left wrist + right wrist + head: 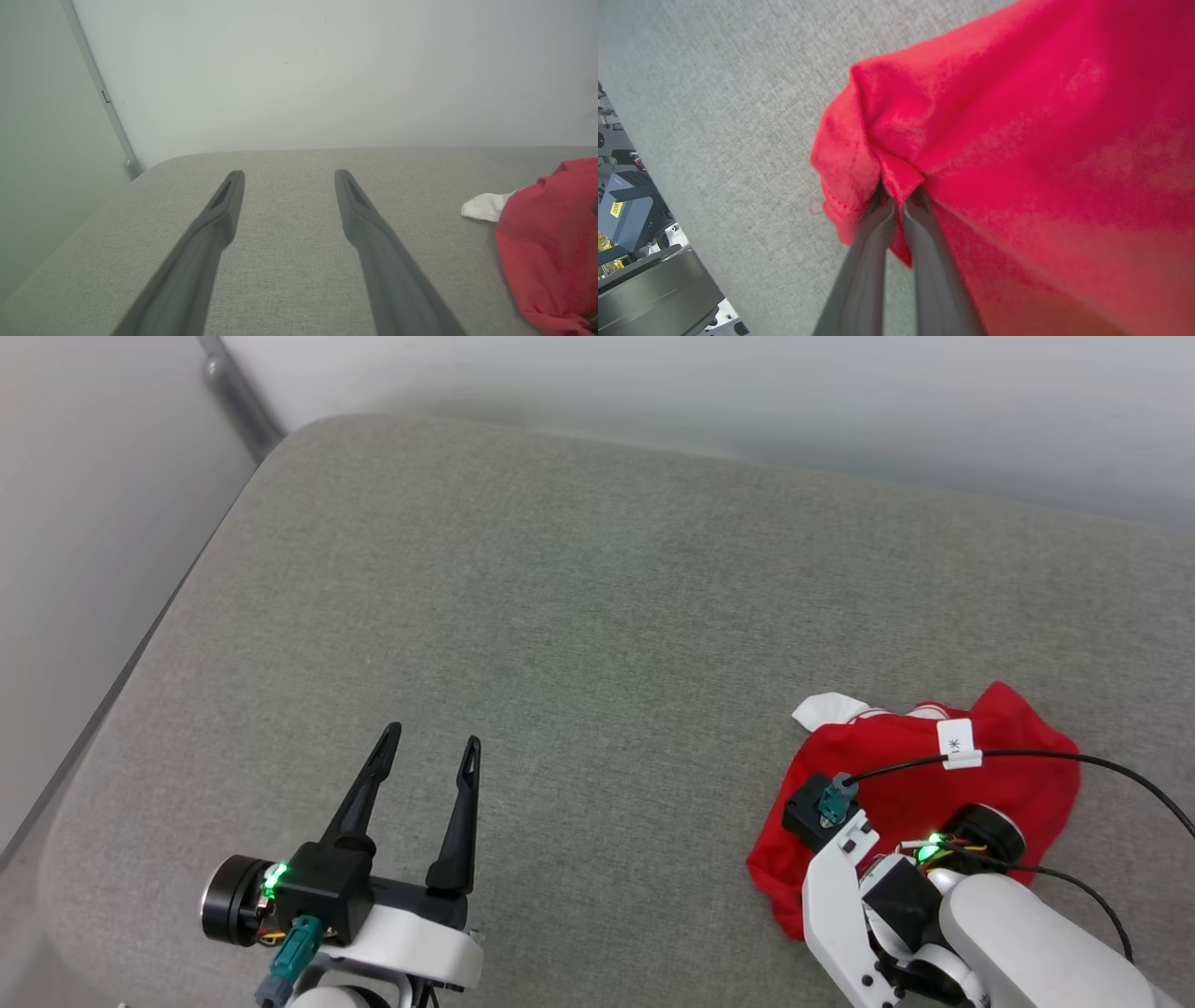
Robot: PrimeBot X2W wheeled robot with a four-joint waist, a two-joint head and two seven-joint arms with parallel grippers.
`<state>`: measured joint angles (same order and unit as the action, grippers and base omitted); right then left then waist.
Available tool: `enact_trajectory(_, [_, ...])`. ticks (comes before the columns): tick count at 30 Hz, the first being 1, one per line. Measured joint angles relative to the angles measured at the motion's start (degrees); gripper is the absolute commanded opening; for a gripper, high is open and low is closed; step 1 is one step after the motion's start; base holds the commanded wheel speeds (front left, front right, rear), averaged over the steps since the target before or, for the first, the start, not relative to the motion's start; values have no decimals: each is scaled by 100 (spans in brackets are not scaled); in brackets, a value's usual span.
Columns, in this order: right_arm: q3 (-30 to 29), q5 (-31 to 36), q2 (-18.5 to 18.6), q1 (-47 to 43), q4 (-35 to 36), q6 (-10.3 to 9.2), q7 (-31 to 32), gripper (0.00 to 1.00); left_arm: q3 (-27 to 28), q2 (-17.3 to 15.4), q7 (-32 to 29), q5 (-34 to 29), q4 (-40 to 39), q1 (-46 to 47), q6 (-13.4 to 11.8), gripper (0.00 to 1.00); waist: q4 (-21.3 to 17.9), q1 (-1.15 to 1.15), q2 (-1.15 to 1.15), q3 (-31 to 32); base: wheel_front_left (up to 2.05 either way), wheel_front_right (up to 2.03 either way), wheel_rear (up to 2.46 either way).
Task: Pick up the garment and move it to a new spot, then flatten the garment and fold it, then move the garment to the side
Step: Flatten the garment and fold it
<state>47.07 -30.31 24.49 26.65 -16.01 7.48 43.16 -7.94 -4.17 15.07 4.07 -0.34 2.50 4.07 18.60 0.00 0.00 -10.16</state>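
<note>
Right pincer (899, 196) is pinching a fold of the crumpled jersey (1013, 784) on the cushion (597, 616) — left pincer (432, 737) is hovering, spread and empty.

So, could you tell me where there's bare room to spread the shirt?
The grey fabric surface is bare from the open left gripper to the far wall; crowded near-right, where the right gripper pinches the crumpled red shirt.
</note>
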Motion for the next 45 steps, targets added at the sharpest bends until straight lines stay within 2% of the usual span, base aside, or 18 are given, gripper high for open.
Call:
enact_trajectory(6, [-408, -380, -81, -228, 455, 3, -554, 0, 127, 12, 0, -58, -12, -105, 33, 100, -287, 0, 0, 194, 0, 0, 0])
enact_trajectory(7, [-743, -533, -23, -375, 795, 3, -650, 0, 191, 12, 0, -65, -18, -127, 45, 100, -422, 0, 0, 259, 0, 0, 0])
enact_trajectory(9, [-944, -582, 49, -489, 980, 3, -682, 0, 221, 13, 0, -69, -23, -146, 45, 100, -497, 0, 0, 293, 0, 0, 0])
enact_trajectory(10, [-1369, -602, 222, -783, 1318, 2, -690, 0, 282, 16, 0, -79, -35, -214, 45, 100, -656, 0, 0, 356, 0, 0, 0])
enact_trajectory(11, [-1369, -602, 222, -783, 1318, 2, -690, 0, 282, 16, 0, -79, -35, -214, 45, 100, -656, 0, 0, 356, 0, 0, 0])
enact_trajectory(14, [-2011, -490, 485, -1341, 1726, 2, -573, 0, 348, 18, 0, -80, -47, -254, 47, 100, -904, 0, 0, 433, 0, 0, 0])
enact_trajectory(18, [-2851, -325, 553, -2177, 1960, 3, -387, 0, 380, 25, 0, -100, -57, -252, 81, 100, -1223, 0, 0, 486, 0, 0, 0])
enact_trajectory(19, [-3283, -96, 615, -2468, 1940, 3, -332, 0, 371, 33, 0, -129, -58, -240, 83, 100, -1355, 0, 0, 489, 0, 0, 0])
enact_trajectory(20, [-3283, -96, 615, -2468, 1940, 3, -332, 0, 371, 33, 0, -129, -58, -240, 83, 100, -1355, 0, 0, 489, 0, 0, 0])
enact_trajectory(25, [-4041, 417, 483, -2897, 1480, 2, -401, 0, 346, 45, 0, -142, -38, -180, 101, 100, -1560, 0, 0, 456, 0, 0, 0])
enact_trajectory(31, [-3921, 751, 305, -2988, 875, 2, -838, 0, 321, 51, 0, -172, 29, -129, 149, 100, -1591, 0, 0, 460, 0, 0, 0])
enact_trajectory(32, [-3855, 780, 299, -2991, 773, 3, -906, 30, 311, 52, 0, -180, 44, -129, 149, 100, -1593, 0, 0, 469, 0, 0, 0])
enact_trajectory(33, [-3811, 793, 277, -2984, 693, 2, -984, 100, 309, 54, 0, -180, 52, -130, 153, 100, -1599, 0, 0, 478, 0, 0, 0])
enact_trajectory(37, [-3620, 627, 114, -2883, 625, 1, -1435, 100, 298, 58, 0, -183, 88, -131, 181, 100, -1646, 0, 0, 517, 0, 0, 0])
enact_trajectory(45, [-3683, 83, 94, -2648, 1490, 2, -2539, 100, 299, 75, 0, -103, 101, -227, 194, 100, -1794, 0, 0, 690, 0, 0, 0])
